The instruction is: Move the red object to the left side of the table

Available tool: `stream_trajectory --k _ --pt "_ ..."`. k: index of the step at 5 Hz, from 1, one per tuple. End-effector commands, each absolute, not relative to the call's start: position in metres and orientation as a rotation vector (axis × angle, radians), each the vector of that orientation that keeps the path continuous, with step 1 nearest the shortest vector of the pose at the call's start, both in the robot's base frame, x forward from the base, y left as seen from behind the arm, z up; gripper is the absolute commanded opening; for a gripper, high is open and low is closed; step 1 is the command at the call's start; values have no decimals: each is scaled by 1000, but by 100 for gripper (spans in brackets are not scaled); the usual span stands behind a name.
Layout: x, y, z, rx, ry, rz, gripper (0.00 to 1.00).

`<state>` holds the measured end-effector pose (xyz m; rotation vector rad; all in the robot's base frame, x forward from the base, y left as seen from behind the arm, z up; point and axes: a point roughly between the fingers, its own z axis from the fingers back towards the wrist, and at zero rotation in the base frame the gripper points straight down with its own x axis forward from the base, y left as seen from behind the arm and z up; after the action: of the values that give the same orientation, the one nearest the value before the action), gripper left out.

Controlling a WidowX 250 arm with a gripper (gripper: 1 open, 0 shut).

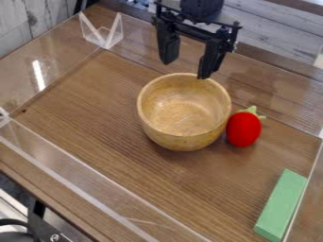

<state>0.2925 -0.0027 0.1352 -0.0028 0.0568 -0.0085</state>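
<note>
A brown wood-grain table (76, 118) fills the view, walled along its edges in clear plastic. Near its top edge hangs the gripper (187, 65), fingers spread apart with nothing between them. Out from it, toward the bottom edge, comes the bowl (146, 118), set almost directly below the fingers in the view. The red toy (244, 130) rests on the table just past the bowl's right rim, down and to the right of the gripper; whether toy and bowl touch, I cannot tell. Its long axis runs roughly from bottom edge to top edge, leafy end toward the top and tipped slightly right. The coming move likely calls for a diagonal reach down-right, and the finger on the bowl's side could catch that rim.
</note>
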Motion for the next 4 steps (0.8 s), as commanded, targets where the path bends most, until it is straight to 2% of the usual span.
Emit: stream_trajectory --k 1,3,4 --pt "290 -9 119 -7 67 -184 100" --pt "287 -63 120 15 9 -684 100" --pt "289 -79 116 42 -28 -790 100"
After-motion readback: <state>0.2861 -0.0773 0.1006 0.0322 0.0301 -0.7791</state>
